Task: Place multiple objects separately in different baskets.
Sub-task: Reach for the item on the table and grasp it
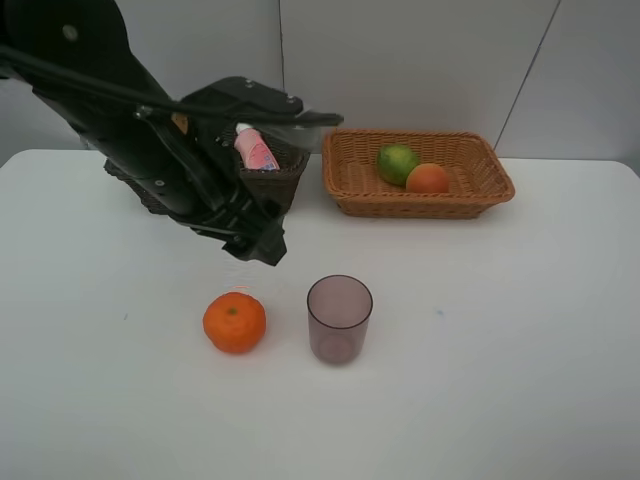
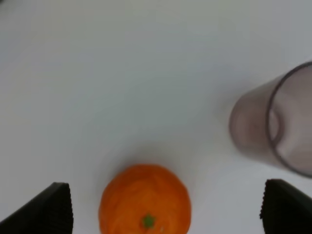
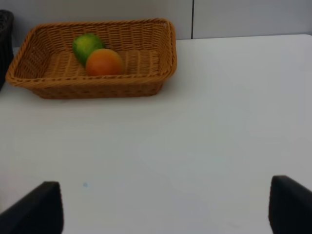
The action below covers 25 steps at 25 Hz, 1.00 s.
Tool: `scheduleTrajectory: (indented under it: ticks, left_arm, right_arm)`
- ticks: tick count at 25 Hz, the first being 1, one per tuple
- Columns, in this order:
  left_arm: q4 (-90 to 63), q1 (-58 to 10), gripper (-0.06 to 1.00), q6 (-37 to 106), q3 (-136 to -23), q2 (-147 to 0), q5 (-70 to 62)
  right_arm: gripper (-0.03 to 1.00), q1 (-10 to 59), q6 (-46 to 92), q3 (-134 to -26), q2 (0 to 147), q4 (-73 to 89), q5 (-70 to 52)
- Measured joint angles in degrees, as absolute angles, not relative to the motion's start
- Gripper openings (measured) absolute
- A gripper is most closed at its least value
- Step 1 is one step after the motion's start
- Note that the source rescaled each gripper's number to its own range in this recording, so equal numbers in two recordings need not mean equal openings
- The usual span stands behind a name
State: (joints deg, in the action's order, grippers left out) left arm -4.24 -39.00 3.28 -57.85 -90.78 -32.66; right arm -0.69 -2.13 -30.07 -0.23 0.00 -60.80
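Over the mandarin point(image 1: 234, 322), near left, the left gripper point(image 2: 166, 185) hangs wide, empty. Pickup step, I'd say: lower, close, then tan basket point(image 1: 400, 205).

The left arm point(image 1: 110, 100) is black all over, built of thick blocky matte housings; a thin black cable point(image 1: 90, 83) runs along it; one small pale round screw point(image 1: 68, 32) sits on the upper housing, and a small tan mark point(image 1: 180, 122) lower down; the left gripper point(image 2: 165, 212) has black fingers point(image 2: 51, 212) with fine toothed edges; the right gripper point(image 3: 165, 209) has black fingers point(image 3: 39, 209), blurred, wedge-shaped.
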Motion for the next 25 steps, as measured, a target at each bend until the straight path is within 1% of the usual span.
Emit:
scheduleTrajectory:
  ticks: [8,12,17,25]
  left_arm:
    - [-4.2,-45.1,1.0,1.34,-69.58,-100.25,-40.11]
    - [-3.0,-46.17,1.0,0.97,-73.63,-105.14,-41.74]
    - [-1.34,-46.19,1.0,0.8,-76.43,-109.99,-42.43]
    - [1.05,-46.19,1.0,0.8,-76.77,-113.94,-42.94]
  right_arm:
    - [0.79,-0.69,-2.13,-30.07,-0.23,0.0,-60.8]
    - [0.79,-0.69,-2.13,-30.07,-0.23,0.0,-60.8]
    - [0.79,-0.69,-2.13,-30.07,-0.23,0.0,-60.8]
    - [0.79,-0.69,-2.13,-30.07,-0.23,0.0,-60.8]
